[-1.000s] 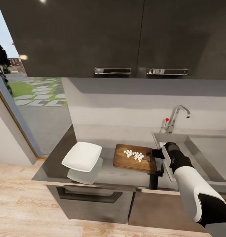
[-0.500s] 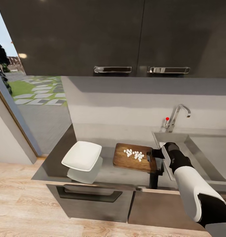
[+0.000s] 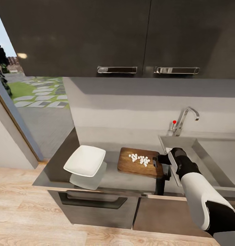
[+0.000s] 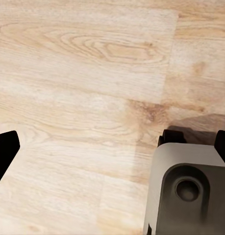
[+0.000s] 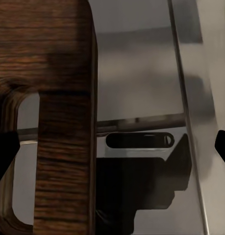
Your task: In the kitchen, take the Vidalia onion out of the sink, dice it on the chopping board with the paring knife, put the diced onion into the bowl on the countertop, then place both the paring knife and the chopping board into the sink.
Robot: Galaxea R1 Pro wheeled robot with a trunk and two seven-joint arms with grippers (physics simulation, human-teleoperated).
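The right claw (image 3: 157, 159) sits at the handle end of the chopping board (image 3: 138, 163), mid frame on the desk (image 3: 114, 179), claw spread wide, likely to tip the diced onion (image 3: 139, 159) into the bowl (image 3: 84, 160)

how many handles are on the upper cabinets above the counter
2. One chrome handle sits at the bottom of the left cabinet door, above the chopping board; the other handle is on the right door, above the tap.

Bare countertop (image 3: 112, 177) separates bowl (image 3: 84, 160) from chopping board (image 3: 139, 163).
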